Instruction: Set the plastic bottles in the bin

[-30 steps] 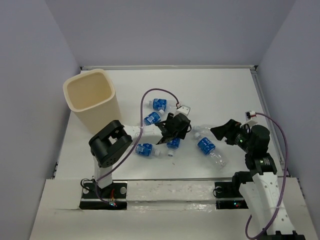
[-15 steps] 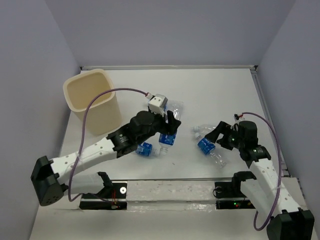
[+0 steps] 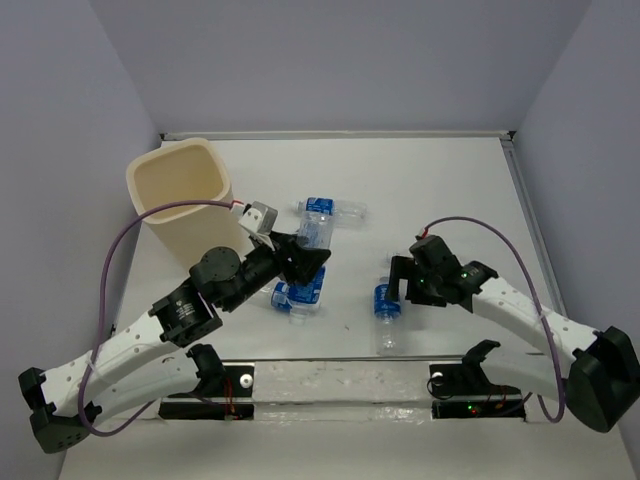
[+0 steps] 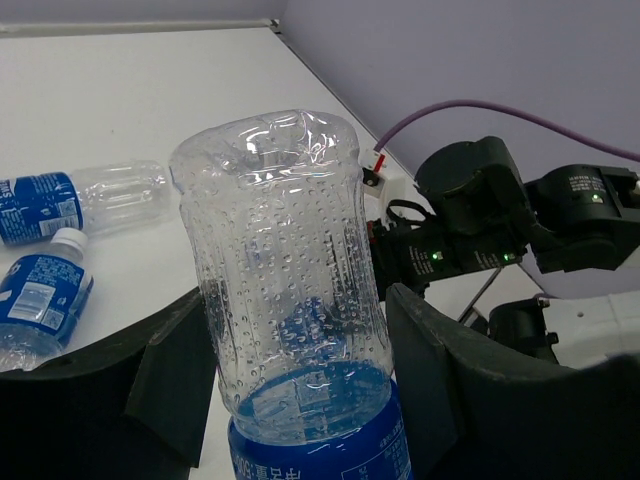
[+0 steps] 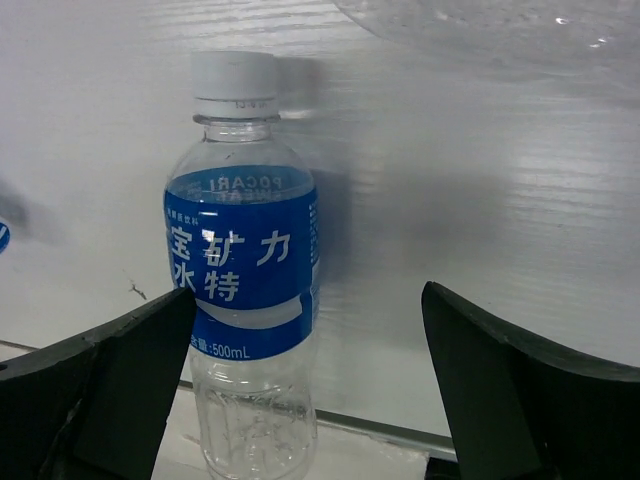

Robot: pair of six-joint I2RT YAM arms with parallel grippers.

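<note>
- One plastic bottle (image 4: 280,250) is up off the table, bottom end first. The left pincer (image 4: 300,330) is clenched on it near its blue label.
- Another bottle (image 5: 243,270) lies on the table (image 5: 480,200) at the near right. The right pincer (image 5: 305,300) hangs over it with its jaws wide apart, grasping nothing.
- More bottles lie in the middle, one far (image 3: 322,210) and some near (image 3: 296,293).
- The bin (image 3: 195,235) stands at the far left, near the left pincer.
- The held bottle looks thin and squashy. A hard squeeze could make it slip out before the bin.
- The round bottle on the right could roll away if one finger bumps it first.
</note>
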